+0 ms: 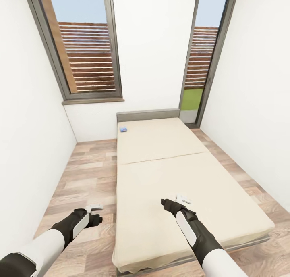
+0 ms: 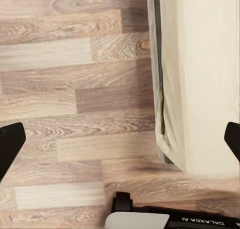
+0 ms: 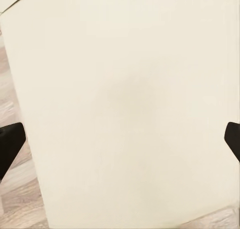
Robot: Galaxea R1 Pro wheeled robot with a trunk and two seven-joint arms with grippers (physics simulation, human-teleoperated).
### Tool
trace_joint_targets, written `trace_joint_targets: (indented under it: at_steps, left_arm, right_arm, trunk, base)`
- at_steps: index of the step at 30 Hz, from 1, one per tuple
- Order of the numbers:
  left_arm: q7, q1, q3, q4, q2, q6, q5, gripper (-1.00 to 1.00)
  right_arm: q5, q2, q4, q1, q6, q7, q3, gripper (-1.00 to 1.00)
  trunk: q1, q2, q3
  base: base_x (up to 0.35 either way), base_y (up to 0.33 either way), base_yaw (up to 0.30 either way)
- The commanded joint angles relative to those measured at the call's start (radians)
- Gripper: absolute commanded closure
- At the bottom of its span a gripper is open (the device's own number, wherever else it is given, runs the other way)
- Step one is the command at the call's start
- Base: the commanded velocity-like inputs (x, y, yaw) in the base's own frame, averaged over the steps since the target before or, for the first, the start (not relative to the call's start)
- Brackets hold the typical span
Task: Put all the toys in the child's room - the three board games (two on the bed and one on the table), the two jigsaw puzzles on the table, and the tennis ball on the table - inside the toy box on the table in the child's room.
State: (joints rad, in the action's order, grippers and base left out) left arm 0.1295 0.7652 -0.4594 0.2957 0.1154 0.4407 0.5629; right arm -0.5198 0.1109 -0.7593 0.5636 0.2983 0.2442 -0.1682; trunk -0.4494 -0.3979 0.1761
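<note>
Both sets of jaws are seen spread wide with nothing held between them. From the head camera, the left gripper (image 1: pixel 95 207) is hung over the wood floor (image 1: pixel 86 176) just beside the bed (image 1: pixel 169 176), and the right gripper (image 1: pixel 183 199) is held above the beige mattress near its foot end. A small blue board game (image 1: pixel 123 129) is seen lying flat on the mattress at the far corner by the grey headboard (image 1: pixel 148 115), well apart from both grippers. Dark fingertips (image 2: pixel 10 146) are shown at the edges of the left wrist picture, over floor planks and the bed's side edge; the right wrist picture is taken up mostly by mattress.
</note>
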Motion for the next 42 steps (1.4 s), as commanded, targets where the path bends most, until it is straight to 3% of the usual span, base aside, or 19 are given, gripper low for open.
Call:
trace_joint_targets:
  at_steps: [1,9,33,42]
  left_arm:
    - [0.008,0.000,-0.007,0.003,0.001,0.005,0.011,-1.00]
    - [0.008,0.000,-0.007,0.003,0.001,0.005,0.011,-1.00]
    - [0.009,0.000,-0.007,0.003,0.001,0.006,0.011,-1.00]
    - [0.009,0.000,-0.007,0.003,0.001,0.006,0.011,-1.00]
  right_arm:
    - [-0.009,0.000,-0.001,0.001,0.002,0.009,-0.004,-1.00]
    - [-0.009,0.000,-0.002,0.001,0.002,0.009,-0.004,-1.00]
    - [-0.009,0.000,-0.002,0.001,0.002,0.009,-0.004,-1.00]
    - [-0.009,0.000,-0.001,0.001,0.002,0.009,-0.004,-1.00]
  trunk:
    - [-0.001,-0.002,0.001]
    - [-0.001,-0.002,-0.002]
    - [-0.001,-0.002,-0.002]
    - [-0.001,-0.002,-0.009]
  base:
    - [0.004,0.003,-0.245]
    - [0.061,0.071,-0.137]
    - [0.054,0.110,-0.008]
    - [0.005,0.009,-0.165]
